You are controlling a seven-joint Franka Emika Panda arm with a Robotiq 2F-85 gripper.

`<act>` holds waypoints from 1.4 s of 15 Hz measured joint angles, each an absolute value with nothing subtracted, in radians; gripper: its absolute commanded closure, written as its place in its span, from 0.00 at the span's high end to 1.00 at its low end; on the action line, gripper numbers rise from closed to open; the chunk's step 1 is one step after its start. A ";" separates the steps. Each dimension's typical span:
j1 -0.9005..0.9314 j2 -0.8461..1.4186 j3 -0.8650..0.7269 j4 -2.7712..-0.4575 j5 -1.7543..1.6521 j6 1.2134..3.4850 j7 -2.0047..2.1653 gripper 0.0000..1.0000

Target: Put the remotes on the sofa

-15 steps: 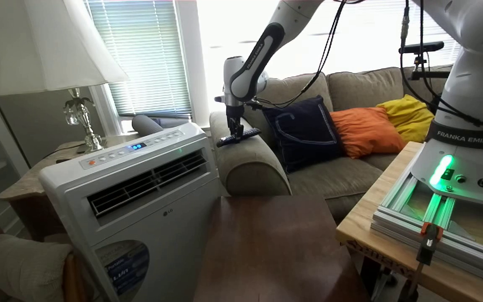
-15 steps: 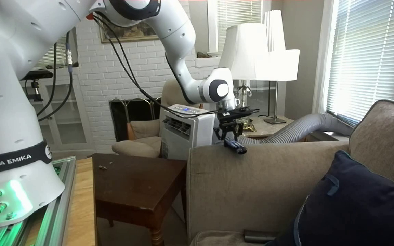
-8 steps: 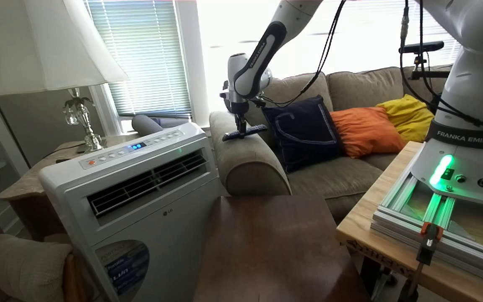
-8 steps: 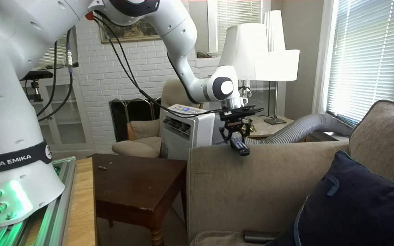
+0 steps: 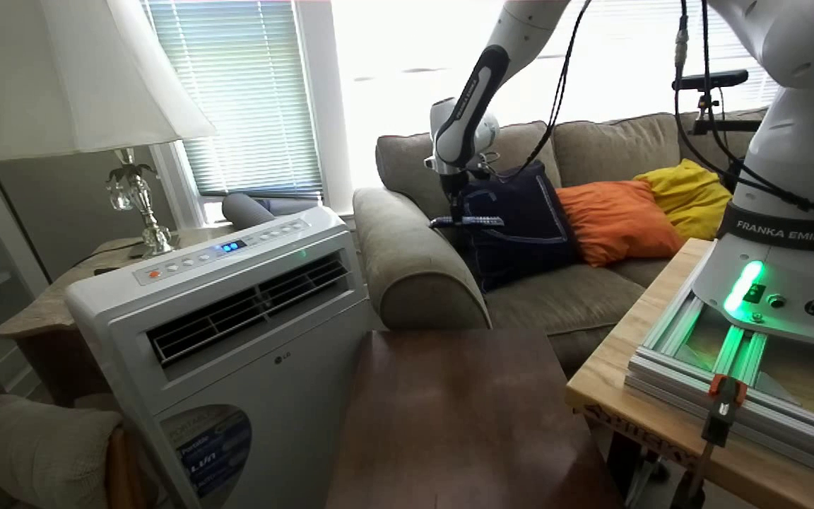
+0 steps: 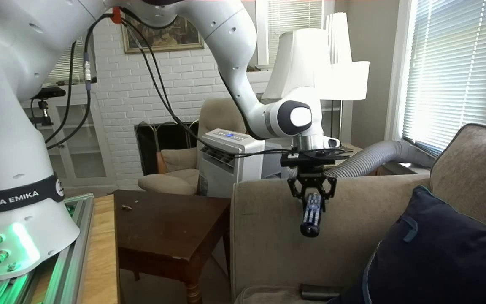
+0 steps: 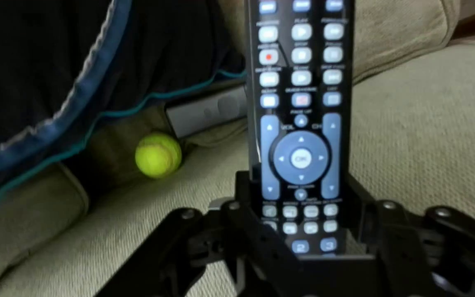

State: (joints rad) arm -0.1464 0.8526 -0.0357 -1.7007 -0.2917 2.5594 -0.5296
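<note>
My gripper [image 6: 314,202] is shut on a black remote [image 6: 311,213] with blue and white buttons. It holds the remote in the air over the sofa [image 5: 541,304], just inside the rolled arm and before the navy pillow [image 5: 520,230]. In the wrist view the remote [image 7: 301,123] lies lengthwise between the fingers [image 7: 299,185], buttons facing the camera, with the sofa seat below. A slim dark bar [image 6: 321,292], perhaps another remote, lies on the seat by the pillow. It shows as a grey bar [image 7: 204,110] in the wrist view, partly hidden by the held remote.
A yellow-green ball [image 7: 158,155] lies on the seat by the grey bar. An orange cushion [image 5: 619,223] and a yellow cushion [image 5: 689,201] are farther along the sofa. A white air conditioner [image 5: 266,396] and a brown table [image 5: 463,417] stand in front of the sofa arm.
My gripper has carried the remote off from above the sofa arm to the inner side, toward the navy pillow. It also looks lower and nearer in an exterior view. The grip stays shut.
</note>
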 measured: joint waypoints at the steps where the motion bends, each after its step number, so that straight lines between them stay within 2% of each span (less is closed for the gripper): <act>1: -0.166 0.863 -0.039 -1.703 -0.284 2.546 -0.513 0.29; 12: -0.299 0.984 -0.041 -1.704 -0.235 2.606 -0.456 0.29; 18: -0.324 1.073 -0.093 -1.695 -0.244 2.795 -0.463 0.29; 21: -0.337 1.125 -0.110 -1.682 -0.244 2.819 -0.463 0.29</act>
